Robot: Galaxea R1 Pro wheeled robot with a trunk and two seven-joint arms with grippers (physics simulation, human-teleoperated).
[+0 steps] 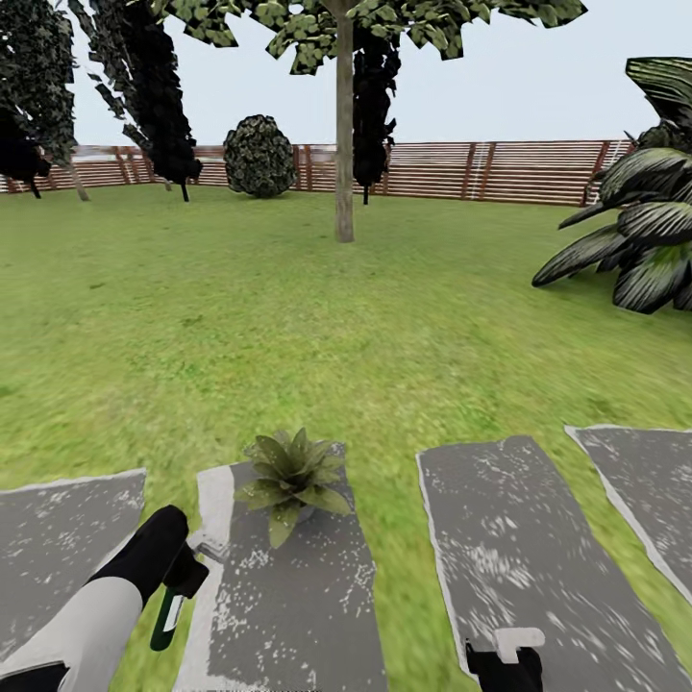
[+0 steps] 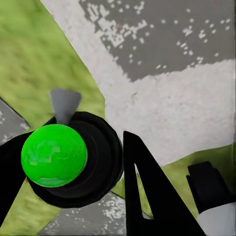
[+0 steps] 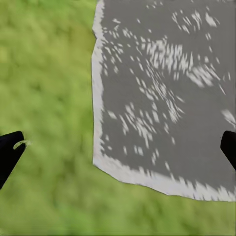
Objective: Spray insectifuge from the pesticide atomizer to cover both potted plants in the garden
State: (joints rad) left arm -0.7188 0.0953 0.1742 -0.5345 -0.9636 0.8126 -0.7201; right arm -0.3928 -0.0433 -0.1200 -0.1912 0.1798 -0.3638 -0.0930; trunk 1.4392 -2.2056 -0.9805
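Observation:
One potted plant, a low rosette of pointed green leaves, sits on a grey stepping stone just ahead of me; the other potted plant is out of view. My left gripper is low at the left, beside that stone and short of the plant, shut on the pesticide atomizer. In the left wrist view the atomizer shows a bright green round top in a black collar with a grey nozzle, between the black fingers. My right gripper hangs open over another stone, holding nothing.
Several grey stepping stones lie in a row across the lawn. A tree trunk stands ahead, a round shrub by the brown slat fence, and a big dark striped plant at the right.

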